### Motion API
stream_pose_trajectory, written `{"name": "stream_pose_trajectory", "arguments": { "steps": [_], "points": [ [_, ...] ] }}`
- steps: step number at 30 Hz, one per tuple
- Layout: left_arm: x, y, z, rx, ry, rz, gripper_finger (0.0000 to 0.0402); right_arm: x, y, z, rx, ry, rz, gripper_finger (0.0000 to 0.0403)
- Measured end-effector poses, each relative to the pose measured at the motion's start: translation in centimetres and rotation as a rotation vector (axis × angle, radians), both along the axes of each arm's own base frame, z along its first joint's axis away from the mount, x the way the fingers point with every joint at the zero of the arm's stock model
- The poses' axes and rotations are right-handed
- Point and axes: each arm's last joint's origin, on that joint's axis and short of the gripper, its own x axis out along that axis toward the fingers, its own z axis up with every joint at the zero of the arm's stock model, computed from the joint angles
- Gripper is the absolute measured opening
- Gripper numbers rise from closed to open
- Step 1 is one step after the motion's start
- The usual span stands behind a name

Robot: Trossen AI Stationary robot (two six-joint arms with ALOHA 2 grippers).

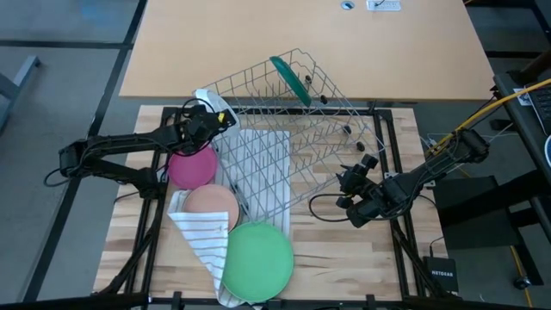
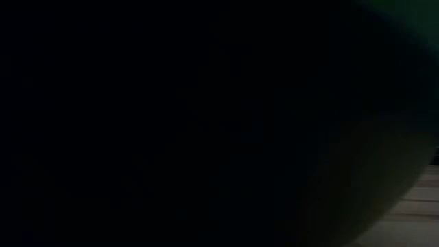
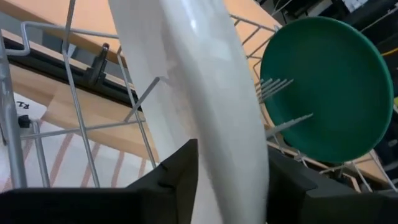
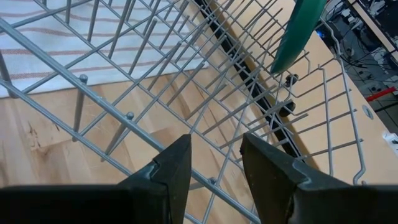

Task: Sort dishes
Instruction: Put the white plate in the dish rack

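One dark green plate (image 1: 291, 78) stands in the wire rack (image 1: 284, 146). The left gripper (image 3: 227, 180) opens around a white-faced plate (image 3: 205, 93) at the rack's edge, letting it go. Magenta plate (image 1: 191, 167), peach plate (image 1: 211, 205) and light green plate (image 1: 258, 261) remain on the table. The right gripper (image 4: 214, 168), slightly parted, holds nothing.

Left arm comes in low from the left side and bends toward the middle, with the left claw (image 1: 209, 116) opening around a white plate (image 3: 211, 118). Right arm angles in from the right, elbow out, and its right claw (image 4: 214, 165) has the fingers slightly parted around nothing.
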Motion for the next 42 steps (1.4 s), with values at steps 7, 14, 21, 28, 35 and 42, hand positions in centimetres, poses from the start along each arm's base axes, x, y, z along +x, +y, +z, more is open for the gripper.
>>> {"name": "stream_pose_trajectory", "arguments": {
  "steps": [7,14,21,28,35,42],
  "points": [
    [0.2,-0.1,-0.1,-0.017,0.055,-0.113,0.0163,0.0,0.0,-0.1,0.023,0.014,0.005,0.0145],
    [0.3,-0.2,-0.2,-0.032,0.059,-0.163,0.0164,0.0,0.0,-0.1,0.023,0.014,0.005,0.0145],
    [0.2,-0.4,0.1,-0.019,0.095,-0.235,0.0164,0.0,0.1,-0.1,0.045,0.027,0.009,0.0145],
    [-0.6,-0.8,1.2,-0.001,0.06,-0.27,0.0164,0.0,0.1,-0.1,0.045,0.027,0.009,0.0145],
    [-2.5,-1.6,1.8,-0.033,0.102,-0.286,0.0164,0.0,0.1,-0.1,0.045,0.028,0.009,0.0145],
    [-4.6,-2.9,2.6,-0.073,0.097,-0.311,0.0164,0.0,0.1,-0.2,0.06,0.037,0.013,0.0145]
  ]
}}
